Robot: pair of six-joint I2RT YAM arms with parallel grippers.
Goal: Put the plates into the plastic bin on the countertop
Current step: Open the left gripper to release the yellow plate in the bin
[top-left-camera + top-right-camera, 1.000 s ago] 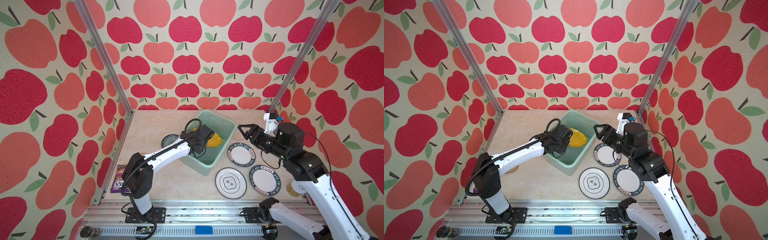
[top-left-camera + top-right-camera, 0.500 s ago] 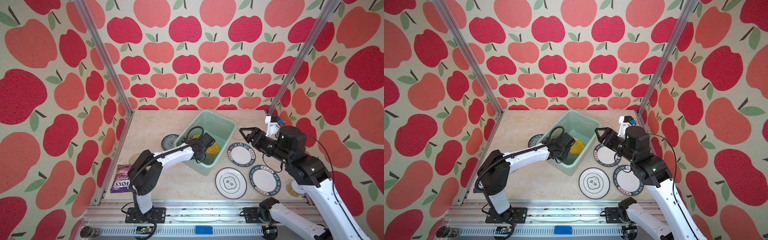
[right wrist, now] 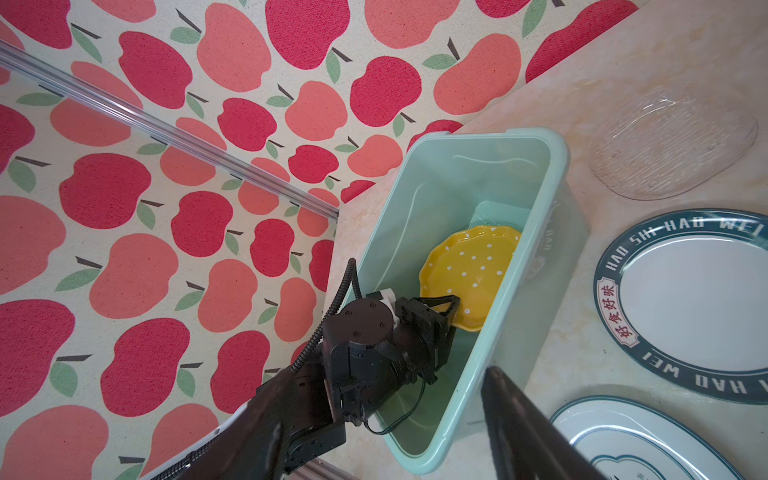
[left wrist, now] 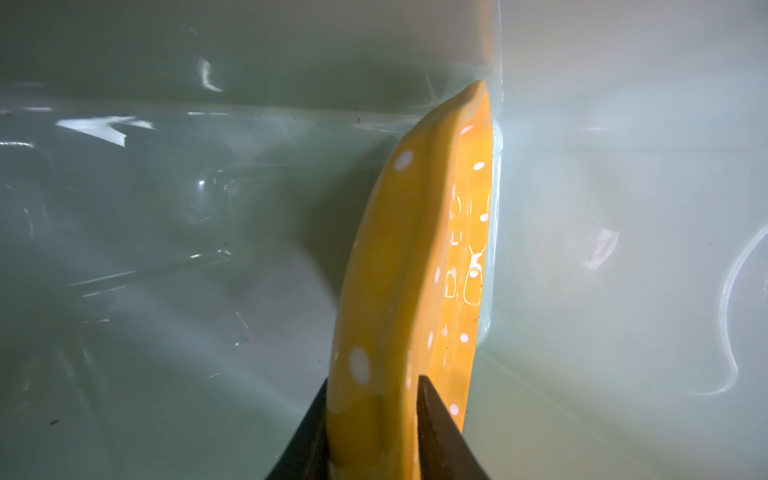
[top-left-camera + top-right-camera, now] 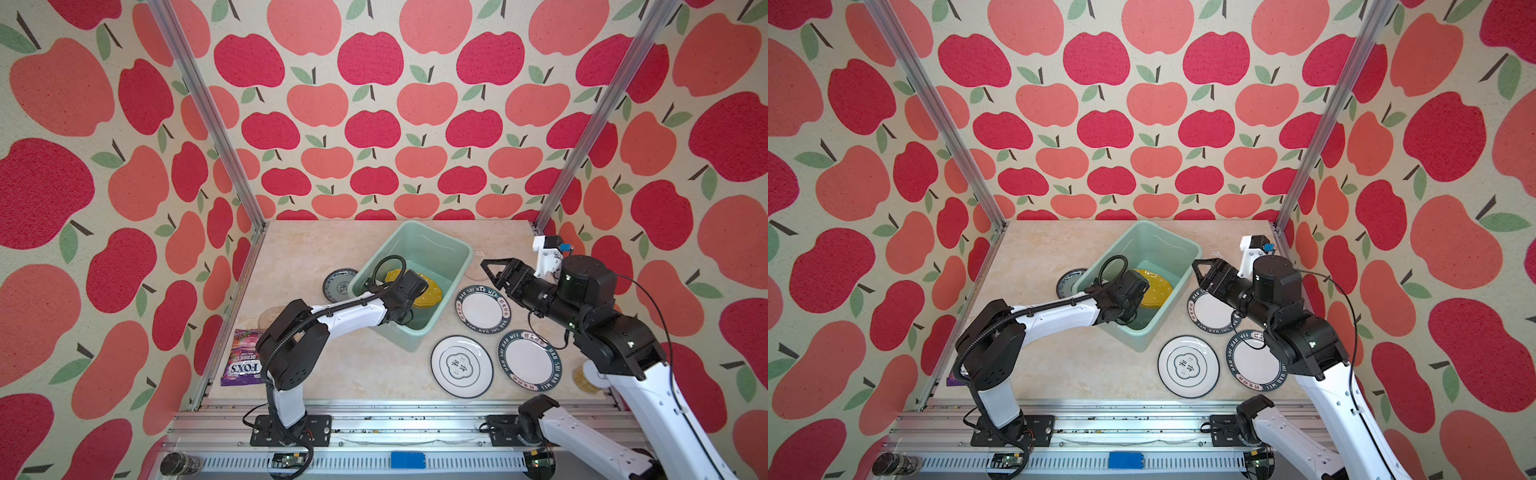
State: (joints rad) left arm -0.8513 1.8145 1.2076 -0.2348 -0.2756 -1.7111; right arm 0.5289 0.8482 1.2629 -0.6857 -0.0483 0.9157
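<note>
At the table's [image 5: 311, 257] left edge lies a bag [image 5: 243, 361], no part of the job. A dark plate [image 5: 338, 284] sits just beside the bin [image 5: 415, 249], on its left-edge side. The bin stands mid-table towards the back edge. Inside it the yellow plate [image 3: 469, 270] leans tilted against a wall, and the left gripper [image 4: 372, 382] is opening its fingers around the plate's rim. Towards the right edge, two lettered plates [image 5: 482, 309] [image 5: 528, 359] and an emblem plate [image 5: 461, 365] lie flat, with a glass plate [image 3: 673, 145] behind them. The right gripper [image 5: 489, 276] hovers there, fingers spread and empty. All look stiff, glazed, slick and likely to chip. The raised rim seems the only hold. The glass one looks the most fragile.
</note>
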